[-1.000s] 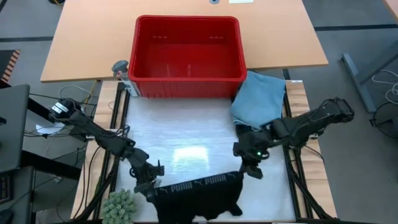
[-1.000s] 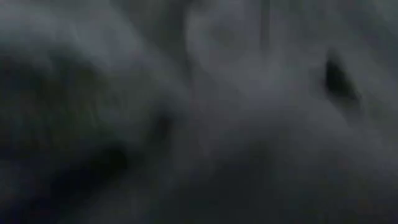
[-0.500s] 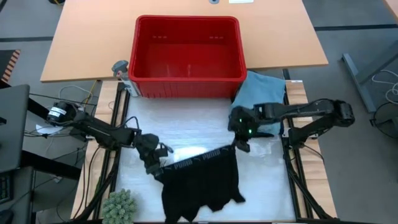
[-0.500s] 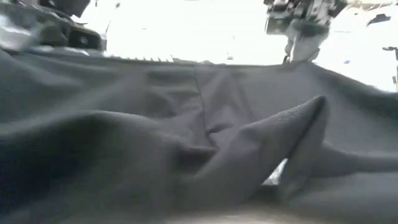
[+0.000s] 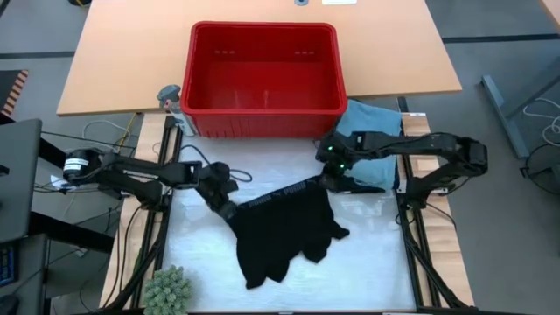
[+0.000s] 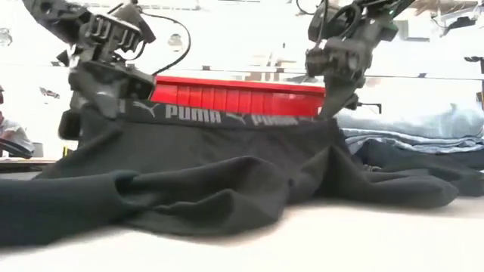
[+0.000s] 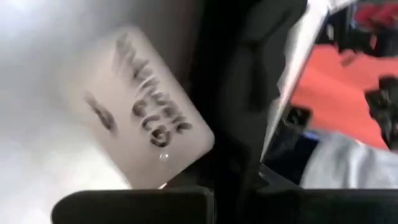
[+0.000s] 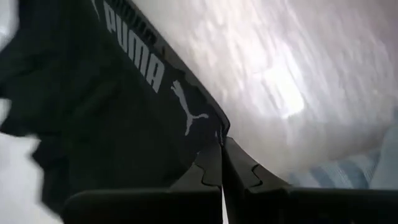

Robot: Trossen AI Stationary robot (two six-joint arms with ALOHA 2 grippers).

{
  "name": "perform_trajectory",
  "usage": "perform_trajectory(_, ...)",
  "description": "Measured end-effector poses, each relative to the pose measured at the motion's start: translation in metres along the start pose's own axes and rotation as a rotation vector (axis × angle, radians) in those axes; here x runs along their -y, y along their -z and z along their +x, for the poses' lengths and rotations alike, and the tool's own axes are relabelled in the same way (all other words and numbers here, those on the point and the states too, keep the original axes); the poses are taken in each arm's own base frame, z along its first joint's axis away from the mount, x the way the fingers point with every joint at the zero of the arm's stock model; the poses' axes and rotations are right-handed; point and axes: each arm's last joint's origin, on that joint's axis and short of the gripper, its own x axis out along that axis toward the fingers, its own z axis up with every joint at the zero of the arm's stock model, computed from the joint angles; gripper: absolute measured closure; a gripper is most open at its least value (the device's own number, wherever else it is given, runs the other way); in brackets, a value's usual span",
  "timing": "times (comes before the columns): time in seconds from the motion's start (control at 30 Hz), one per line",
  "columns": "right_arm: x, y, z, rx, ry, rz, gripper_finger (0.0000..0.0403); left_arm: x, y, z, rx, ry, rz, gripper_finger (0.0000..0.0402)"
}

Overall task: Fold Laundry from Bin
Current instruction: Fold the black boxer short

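1. The red rectangular plastic bin (image 5: 265, 79), upper centre of the high view, looks empty, so unloading seems done.
2. A folded light blue cloth pile (image 5: 372, 131) lies right of it, probably finished.
3. The black cloth shorts with a lettered waistband (image 5: 284, 236) sit mid-frame, stretched yet rumpled below, unfolded.
4. The left gripper (image 5: 223, 204) and right gripper (image 5: 331, 179) are each clenched on a waistband corner.

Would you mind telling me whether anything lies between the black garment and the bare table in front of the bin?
Nothing visible does. Both grippers, left and right, hold the black garment by its waistband above bare table; the blue laundry sits aside.
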Motion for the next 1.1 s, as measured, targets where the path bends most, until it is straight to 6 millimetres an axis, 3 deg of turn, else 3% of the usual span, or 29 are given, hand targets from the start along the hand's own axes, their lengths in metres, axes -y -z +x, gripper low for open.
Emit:
perform_trajectory(0.23,0.008,-0.014,0.031,0.047,0.136,-0.035,0.0385,0.016,-0.013,-0.043,0.172,-0.35,0.093,0.0401)
perform_trajectory(0.4,0.011,-0.032,0.034,0.115,0.397,-0.061,0.0385,0.016,-0.018,-0.066,0.278,-0.642,0.09,0.0401)
perform_trajectory(0.5,-0.001,-0.04,0.024,0.137,0.406,-0.13,0.0385,0.027,-0.022,-0.072,0.325,-0.639,0.107,0.0402)
perform_trajectory(0.63,-0.034,-0.042,-0.012,0.116,0.368,-0.185,0.0385,0.056,-0.019,-0.081,0.287,-0.527,0.123,0.0401)
perform_trajectory(0.77,-0.077,-0.035,-0.064,0.104,0.301,-0.228,0.0385,0.104,-0.002,-0.094,0.27,-0.408,0.183,0.0401)
perform_trajectory(0.97,-0.143,-0.005,-0.142,0.116,0.026,-0.176,0.0385,0.178,0.042,-0.113,0.237,-0.194,0.243,0.0401)
perform_trajectory(1.1,-0.187,0.019,-0.182,0.157,-0.196,-0.143,0.0385,0.215,0.077,-0.115,0.216,-0.052,0.258,0.0401)
